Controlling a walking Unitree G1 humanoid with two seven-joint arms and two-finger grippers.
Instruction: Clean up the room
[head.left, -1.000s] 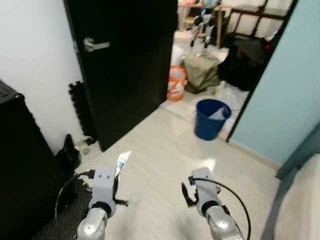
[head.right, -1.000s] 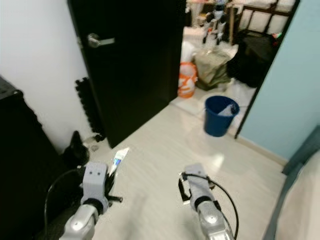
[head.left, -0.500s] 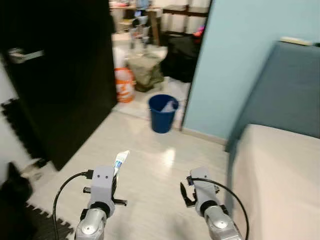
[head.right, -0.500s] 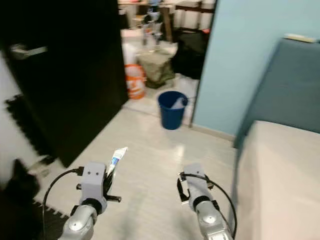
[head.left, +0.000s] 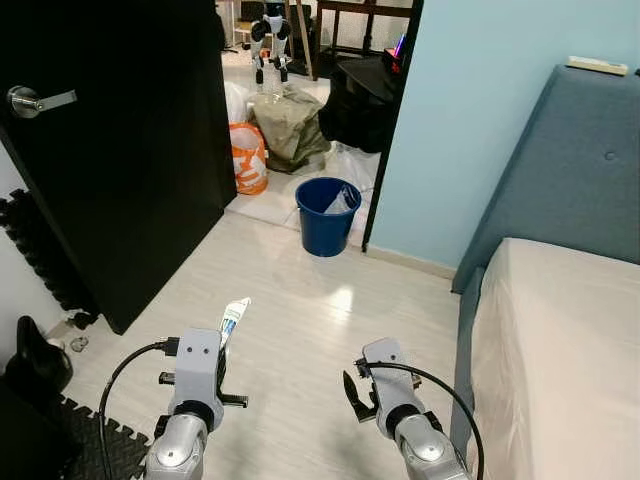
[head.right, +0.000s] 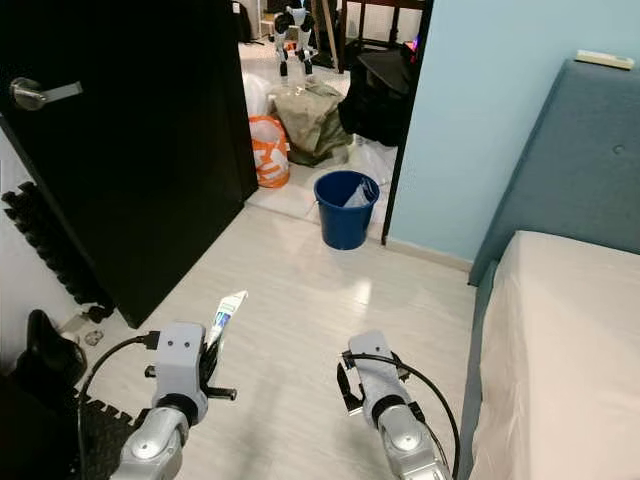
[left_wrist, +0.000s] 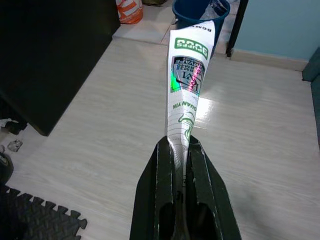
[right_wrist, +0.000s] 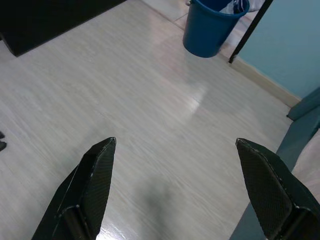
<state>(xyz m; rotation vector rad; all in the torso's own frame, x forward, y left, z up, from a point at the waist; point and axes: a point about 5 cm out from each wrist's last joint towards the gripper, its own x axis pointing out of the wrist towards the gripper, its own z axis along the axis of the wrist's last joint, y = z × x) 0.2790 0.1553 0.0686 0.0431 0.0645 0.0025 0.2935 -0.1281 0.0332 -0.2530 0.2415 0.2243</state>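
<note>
My left gripper (left_wrist: 179, 150) is shut on a flattened white tube (left_wrist: 187, 85) with green print, held pointing forward, nearly level, over the pale wood floor (head.left: 300, 330); the tube (head.left: 233, 317) sticks out from the hand at the lower left. A blue bucket (head.left: 327, 215) with some white rubbish in it stands ahead by the doorway, at the foot of the light blue wall (head.left: 470, 110). The bucket (right_wrist: 212, 25) also lies beyond my right gripper (right_wrist: 175, 185), which is open with nothing between its fingers and held low at the right.
An open black door (head.left: 120, 150) stands at the left. Through the doorway lie an orange-and-white bag (head.left: 248, 160), an olive bag (head.left: 288, 118) and dark furniture. A bed (head.left: 560, 370) with a blue-grey headboard (head.left: 560, 190) runs along the right. A black foam mat (head.left: 100, 450) lies at the lower left.
The camera has swung to the right: the black door has slid left, the bed has come into view, and the blue bucket now sits ahead. Both arms keep their pose, the tube still held.
</note>
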